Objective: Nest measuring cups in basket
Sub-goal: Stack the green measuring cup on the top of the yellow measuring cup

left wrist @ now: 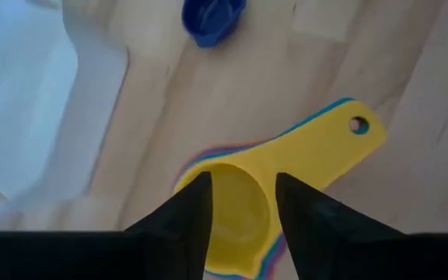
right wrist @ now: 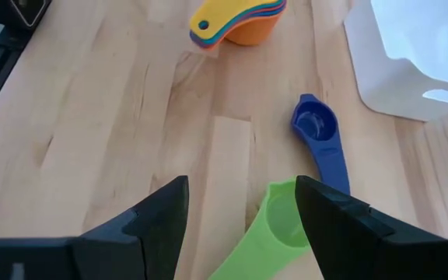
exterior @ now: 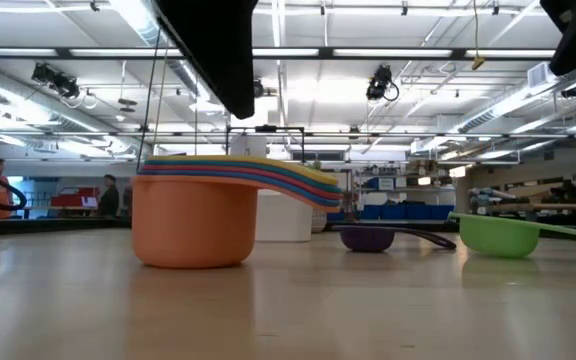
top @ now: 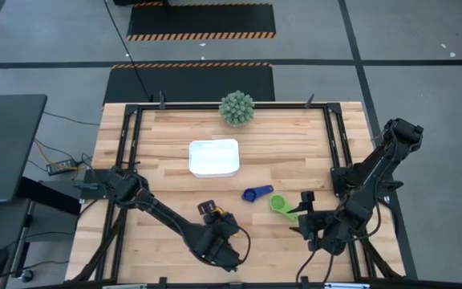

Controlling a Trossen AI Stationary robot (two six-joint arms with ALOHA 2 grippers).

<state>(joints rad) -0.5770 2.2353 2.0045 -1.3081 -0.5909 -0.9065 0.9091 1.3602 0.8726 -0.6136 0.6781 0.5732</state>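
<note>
Measuring cups: nested stack (left wrist: pixel 243 198), yellow on top, orange at the bottom, sits on the desk (top: pixel 167 152) right below the left hand (left wrist: pixel 239 218); fingers apart, straddling the yellow bowl, contact unclear. Right hand (right wrist: pixel 239 214) open, empty, hovering over the green cup (right wrist: pixel 274 225), not touching. Dark blue cup (right wrist: pixel 317 132) lies just beside the green one, between it and the white basket (top: pixel 213 157). Smooth plastic scoops, flat handles, hole in the yellow handle. Basket shallow, rounded corners. Wood-plank desk.
</note>
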